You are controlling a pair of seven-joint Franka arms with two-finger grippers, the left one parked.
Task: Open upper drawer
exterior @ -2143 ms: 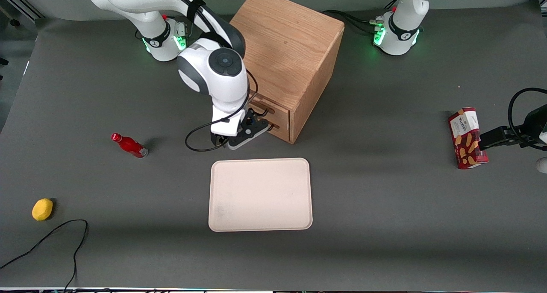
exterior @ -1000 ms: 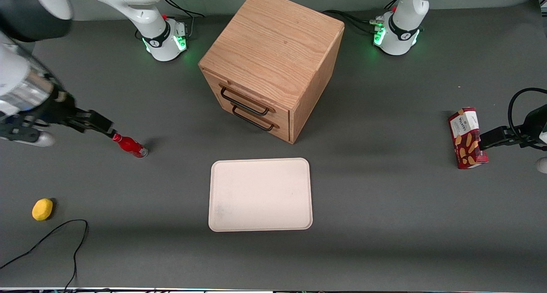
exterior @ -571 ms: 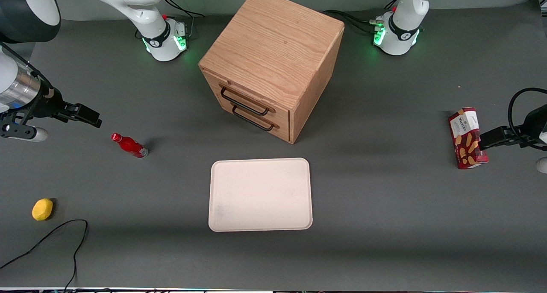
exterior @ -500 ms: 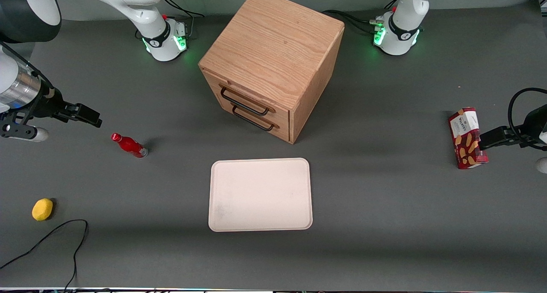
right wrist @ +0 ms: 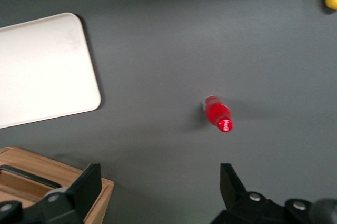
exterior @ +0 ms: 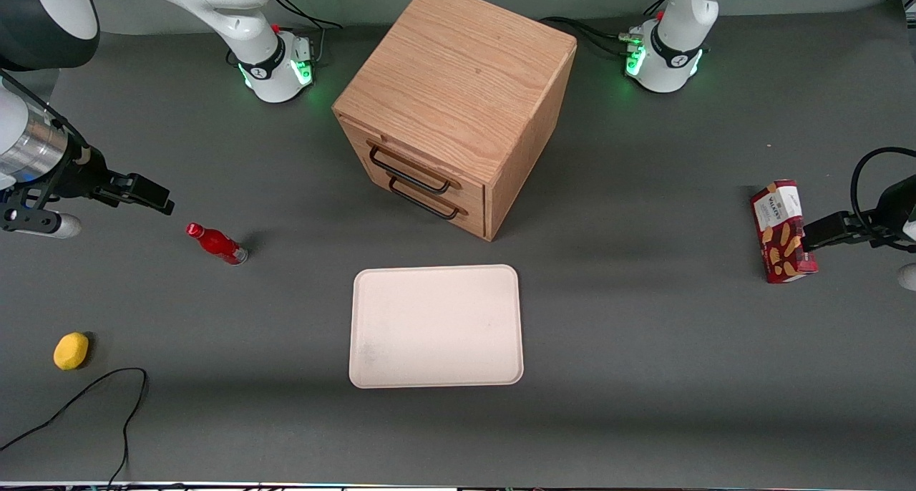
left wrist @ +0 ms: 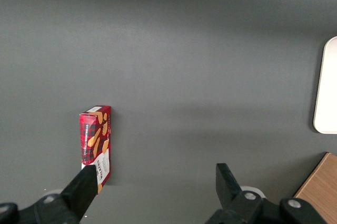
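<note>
The wooden cube cabinet (exterior: 458, 83) stands at the middle of the table, farther from the front camera than the tray. Its upper drawer (exterior: 408, 163) looks shut, with its thin black bar handle (exterior: 409, 174) above the identical lower drawer (exterior: 469, 215). My gripper (exterior: 154, 199) is open and empty. It hangs above the table toward the working arm's end, well away from the cabinet front and high up, to one side of a red bottle (exterior: 216, 243). In the right wrist view the red bottle lies ahead of the gripper (right wrist: 160, 182), with a corner of the cabinet (right wrist: 79, 182) beside one finger.
A cream tray (exterior: 436, 326) lies in front of the cabinet, nearer the front camera. A yellow lemon (exterior: 71, 351) and a black cable (exterior: 86, 398) lie near the table's front edge. A red biscuit box (exterior: 781, 230) lies toward the parked arm's end.
My gripper has left the drawer handles and swung out toward the working arm's end of the table. In the last half second it moves a little. The drawers look unchanged.
</note>
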